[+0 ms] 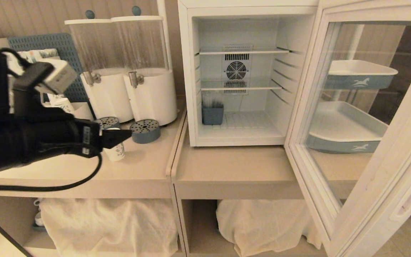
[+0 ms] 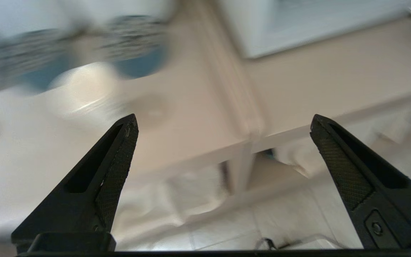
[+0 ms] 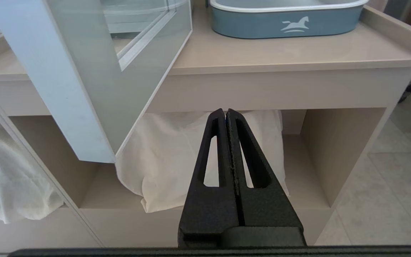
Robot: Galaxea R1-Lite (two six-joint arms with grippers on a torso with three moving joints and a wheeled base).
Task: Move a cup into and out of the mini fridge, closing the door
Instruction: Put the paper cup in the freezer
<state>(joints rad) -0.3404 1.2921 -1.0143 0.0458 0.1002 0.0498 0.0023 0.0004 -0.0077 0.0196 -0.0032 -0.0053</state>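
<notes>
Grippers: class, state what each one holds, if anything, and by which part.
Nothing is held. The left gripper is open and empty; the right gripper is shut on nothing.

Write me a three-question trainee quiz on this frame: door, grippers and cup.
1. True or false: the door of the mini fridge is shut.
2. Which gripper is open? A) left gripper B) right gripper
3. Fill in: the cup stands on the ____, outside the fridge.

Key: 1 false, it hangs wide open. 2 A; the right one is shut, holding nothing. 3 counter, just behind the left gripper.
</notes>
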